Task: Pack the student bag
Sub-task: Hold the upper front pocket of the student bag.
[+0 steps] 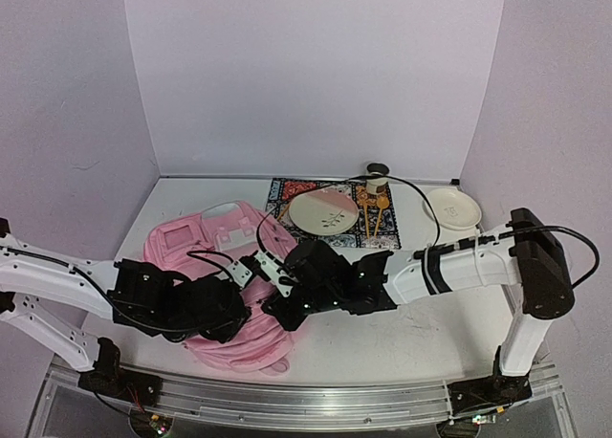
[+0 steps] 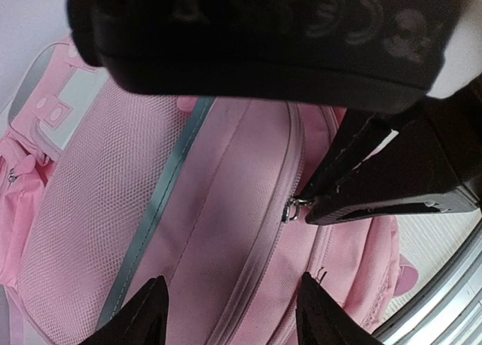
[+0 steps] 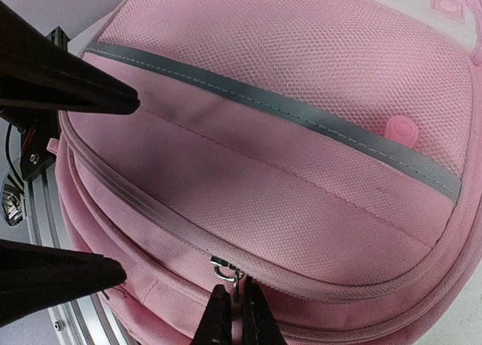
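Observation:
The student bag (image 1: pixel 182 242) is a large pink backpack lying flat on the table at left of centre, its zip closed. My right gripper (image 3: pixel 237 300) is shut on the small metal zipper pull (image 3: pixel 230 268) at the bag's near rim. The left wrist view shows the same pull (image 2: pixel 296 207) pinched by the right arm's black fingers (image 2: pixel 392 187). My left gripper (image 2: pixel 233 307) is open and hovers over the pink fabric (image 2: pixel 218 209) beside the zip, holding nothing. Its two fingers (image 3: pixel 75 89) show at the left of the right wrist view. From above, both grippers (image 1: pixel 234 314) (image 1: pixel 282 309) meet over the bag's near end.
A patterned mat carrying a plate (image 1: pixel 322 211) and orange-tipped sticks (image 1: pixel 375 208) lies behind the bag. A dark cup (image 1: pixel 377 175) and a white bowl (image 1: pixel 452 208) stand at the back right. A metal rail (image 1: pixel 287 400) runs along the near edge, close under the bag.

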Action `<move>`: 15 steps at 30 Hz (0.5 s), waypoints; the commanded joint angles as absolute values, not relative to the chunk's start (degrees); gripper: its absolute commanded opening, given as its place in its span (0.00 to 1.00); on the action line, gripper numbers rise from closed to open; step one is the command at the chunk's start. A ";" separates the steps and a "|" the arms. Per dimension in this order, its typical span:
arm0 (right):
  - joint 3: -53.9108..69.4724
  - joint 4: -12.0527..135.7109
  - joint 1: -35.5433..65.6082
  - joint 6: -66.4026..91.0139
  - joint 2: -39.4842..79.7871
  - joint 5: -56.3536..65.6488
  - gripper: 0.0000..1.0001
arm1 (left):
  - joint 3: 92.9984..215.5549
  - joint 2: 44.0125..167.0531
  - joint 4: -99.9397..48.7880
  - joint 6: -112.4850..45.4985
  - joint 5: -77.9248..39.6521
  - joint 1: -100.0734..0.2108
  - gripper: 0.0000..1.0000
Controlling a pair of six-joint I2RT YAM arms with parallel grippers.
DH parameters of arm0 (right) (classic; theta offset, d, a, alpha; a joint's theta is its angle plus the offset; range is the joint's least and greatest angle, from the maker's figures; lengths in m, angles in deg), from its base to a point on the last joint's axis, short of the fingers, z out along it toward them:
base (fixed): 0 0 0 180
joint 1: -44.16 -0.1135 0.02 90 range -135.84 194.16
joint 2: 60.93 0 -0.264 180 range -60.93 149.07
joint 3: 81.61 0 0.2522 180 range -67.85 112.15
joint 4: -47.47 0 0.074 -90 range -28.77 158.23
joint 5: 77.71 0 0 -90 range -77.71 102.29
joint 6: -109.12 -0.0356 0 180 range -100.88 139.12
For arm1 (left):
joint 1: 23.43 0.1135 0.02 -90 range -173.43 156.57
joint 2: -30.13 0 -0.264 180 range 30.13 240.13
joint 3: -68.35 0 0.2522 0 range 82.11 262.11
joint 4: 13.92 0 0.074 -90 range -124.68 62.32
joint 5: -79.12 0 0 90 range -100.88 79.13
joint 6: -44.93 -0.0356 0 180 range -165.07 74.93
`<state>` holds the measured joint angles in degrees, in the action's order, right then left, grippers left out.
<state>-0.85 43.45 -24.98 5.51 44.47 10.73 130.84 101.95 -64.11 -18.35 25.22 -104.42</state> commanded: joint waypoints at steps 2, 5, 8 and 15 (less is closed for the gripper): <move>-0.50 45.84 -23.75 4.53 40.62 11.09 0.00 | 133.65 105.82 -62.27 -19.72 27.87 -104.85 0.57; -0.97 45.99 -23.35 4.45 39.57 11.12 0.00 | 134.05 107.26 -62.43 -18.92 29.13 -104.83 0.55; -1.49 46.03 -23.13 4.44 38.44 10.72 0.00 | 133.99 107.46 -62.32 -17.92 29.95 -104.82 0.52; -2.58 46.03 -22.57 4.01 35.98 9.33 0.00 | 134.02 108.70 -62.27 -16.55 31.18 -104.83 0.41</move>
